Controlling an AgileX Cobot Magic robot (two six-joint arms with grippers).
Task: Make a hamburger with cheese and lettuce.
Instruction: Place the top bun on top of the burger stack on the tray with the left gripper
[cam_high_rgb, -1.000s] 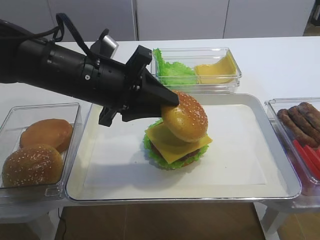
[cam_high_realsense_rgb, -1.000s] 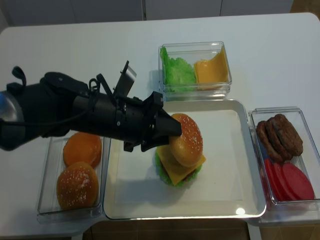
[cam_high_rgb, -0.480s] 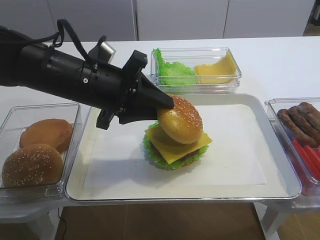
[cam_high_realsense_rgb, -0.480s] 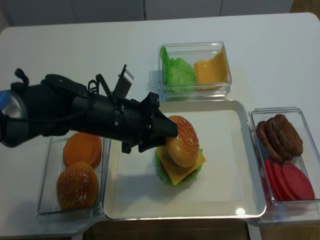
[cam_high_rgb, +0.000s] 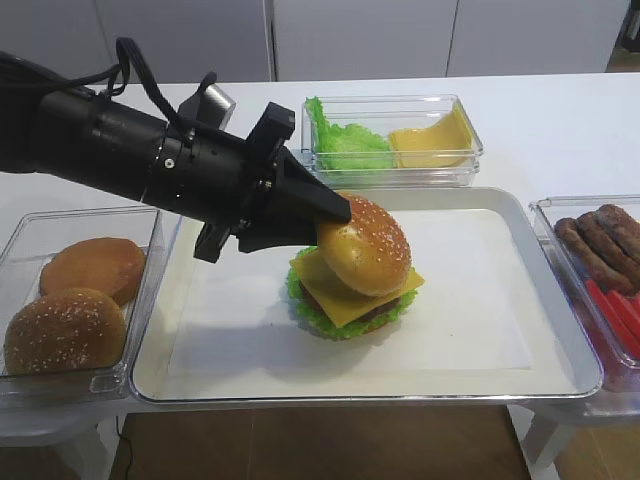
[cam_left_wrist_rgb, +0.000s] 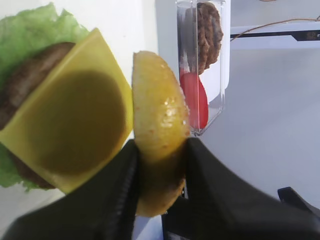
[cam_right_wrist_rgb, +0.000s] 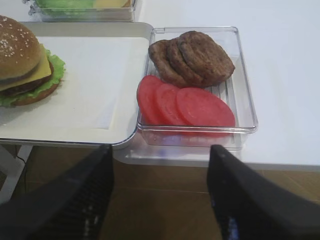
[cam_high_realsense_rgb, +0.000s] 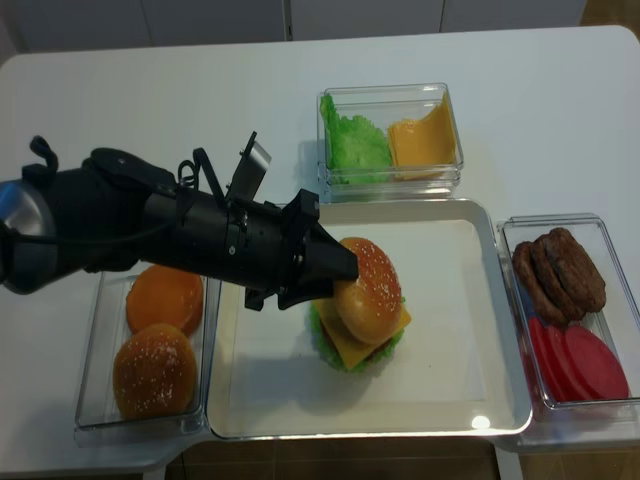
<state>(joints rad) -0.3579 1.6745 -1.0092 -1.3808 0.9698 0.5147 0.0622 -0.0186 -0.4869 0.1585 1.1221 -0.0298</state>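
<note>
Left tool (cam_high_rgb: 335, 212): clamped on sesame top bun (cam_high_rgb: 364, 245), tilted.
Cheese (cam_high_rgb: 345, 295): directly under bun, atop patty and lettuce (cam_high_rgb: 312, 312).
Right tool (cam_right_wrist_rgb: 160, 200): spread wide, holding nothing.

tray (cam_high_rgb: 560, 330) | bun bin (cam_high_rgb: 140, 300) left | patties (cam_right_wrist_rgb: 192, 57), tomato slices (cam_right_wrist_rgb: 185, 105) right bin

— Any words, brands or numbers to read anywhere?
— None. The clear plastic food boxes (cam_high_rgb: 395, 140) and the shiny metal tray (cam_high_rgb: 500, 330) carry no legible print, label or sign.
</note>
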